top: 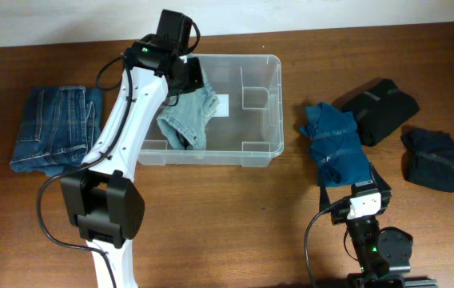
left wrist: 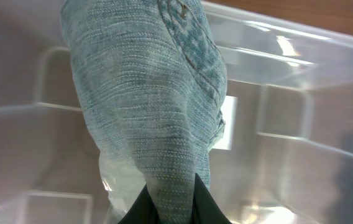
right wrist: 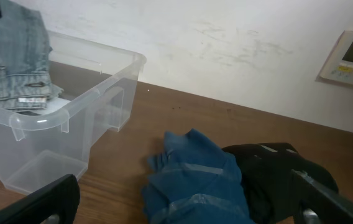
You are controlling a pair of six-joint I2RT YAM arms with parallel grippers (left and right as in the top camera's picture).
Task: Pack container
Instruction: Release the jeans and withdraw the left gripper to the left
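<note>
The container (top: 235, 58) is sitting in the middle of the worktop (top: 235, 208); my left tool (top: 189, 78) is hanging over its left half, clamped on pale jeans (top: 187, 120). Releasing this high, I am risking a leg flopping over the rim. My right tool (right wrist: 183, 202) is idling nearby, fingers spread apart.

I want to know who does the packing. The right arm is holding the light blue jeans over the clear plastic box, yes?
Not quite. It is the left gripper that holds the light blue jeans over the clear plastic bin, as the overhead view shows. The right gripper is open and holds nothing.
</note>
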